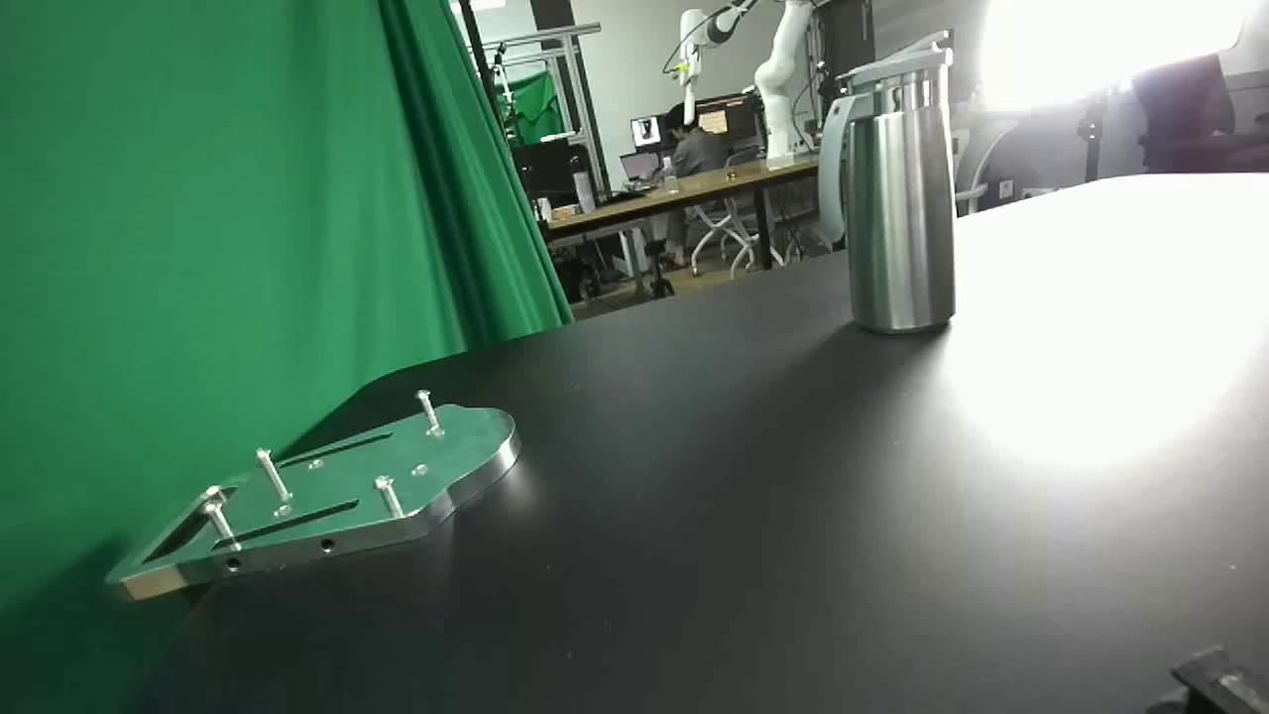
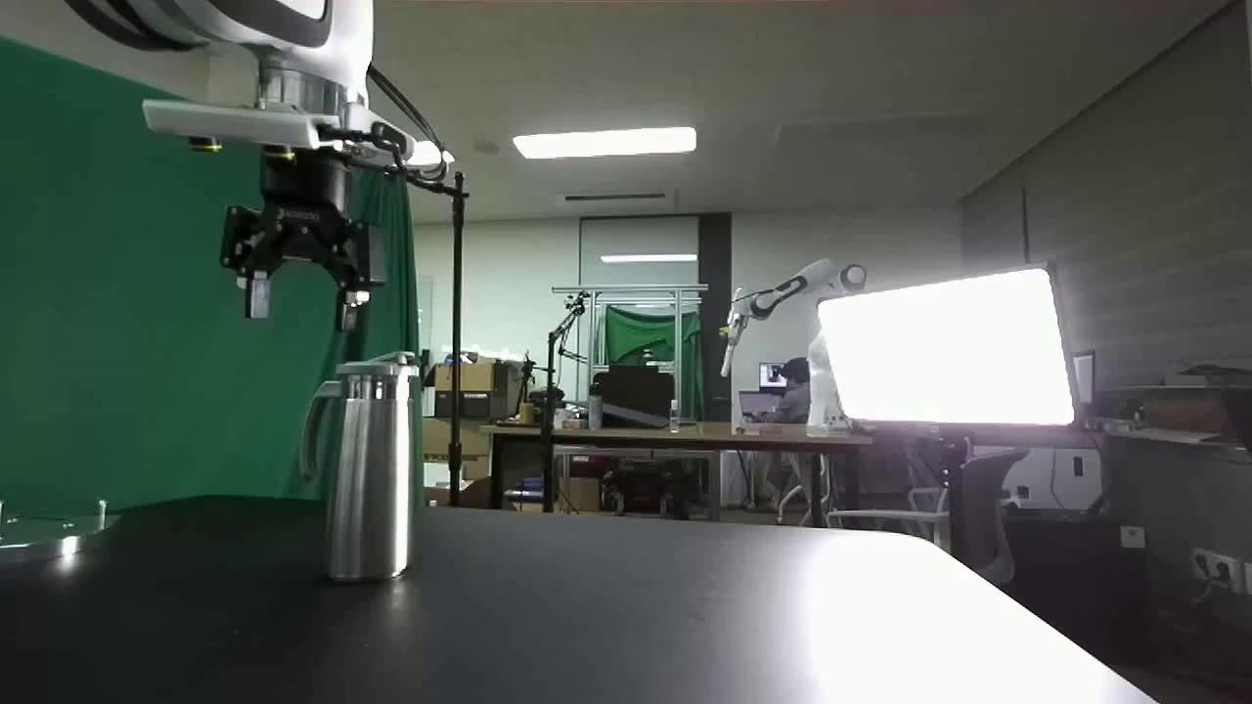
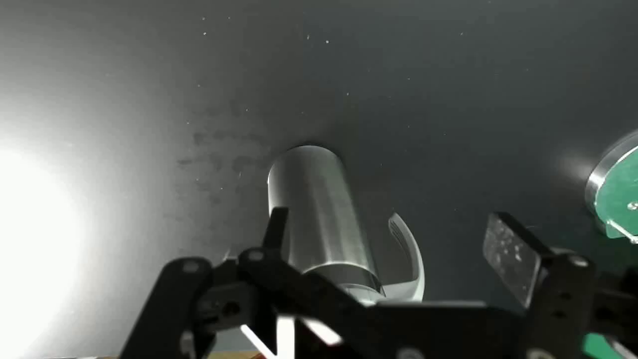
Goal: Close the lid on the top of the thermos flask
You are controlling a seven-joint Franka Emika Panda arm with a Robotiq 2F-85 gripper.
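Note:
The thermos flask [image 1: 902, 223] is a tall brushed-steel cylinder with a light grey handle. It stands upright on the black table and also shows in an exterior view [image 2: 370, 479] and the wrist view [image 3: 324, 209]. The grey lid [image 1: 897, 69] is on its top, with a thin part slanting up above it; it also shows in an exterior view [image 2: 377, 368]. In the wrist view my gripper's body hides most of the lid. My gripper [image 2: 301, 305] is open and empty, above the flask and slightly left of it. Its spread fingers show in the wrist view [image 3: 389, 217].
A flat plate with upright pegs [image 1: 337, 486] lies at the table's edge by the green curtain [image 1: 198, 248]. It also shows in the wrist view [image 3: 620, 194]. A bright light panel [image 2: 949, 347] stands beyond the table [image 2: 587, 606]. A dark part [image 1: 1224, 684] shows at a lower corner.

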